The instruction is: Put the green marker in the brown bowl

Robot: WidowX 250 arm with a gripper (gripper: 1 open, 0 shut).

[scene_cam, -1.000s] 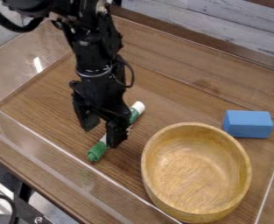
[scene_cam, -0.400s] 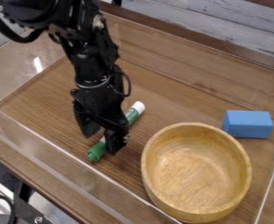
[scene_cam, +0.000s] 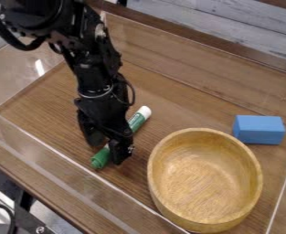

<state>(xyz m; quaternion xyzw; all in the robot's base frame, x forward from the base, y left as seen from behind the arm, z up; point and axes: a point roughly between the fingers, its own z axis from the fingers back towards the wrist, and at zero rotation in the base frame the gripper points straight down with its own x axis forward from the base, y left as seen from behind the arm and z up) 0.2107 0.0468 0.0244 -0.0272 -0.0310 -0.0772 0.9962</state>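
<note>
The green marker (scene_cam: 101, 158) lies slanted on the wooden table, left of the brown bowl. Its green end shows at the lower left and its white tip (scene_cam: 144, 111) at the upper right; the middle of the barrel is hidden behind my gripper. My gripper (scene_cam: 107, 145) points straight down over the marker, open, with a finger on either side of the barrel and low against the tabletop. The brown bowl (scene_cam: 206, 176) sits at the lower right, large, round and with nothing in it.
A small blue block (scene_cam: 259, 129) rests on the table to the right, behind the bowl. Clear low walls (scene_cam: 59, 187) run along the table's front and left edges. The black arm (scene_cam: 72, 41) reaches down from the upper left.
The gripper has sunk a little closer to the table around the marker, still open. The marker, bowl and block have not moved.
</note>
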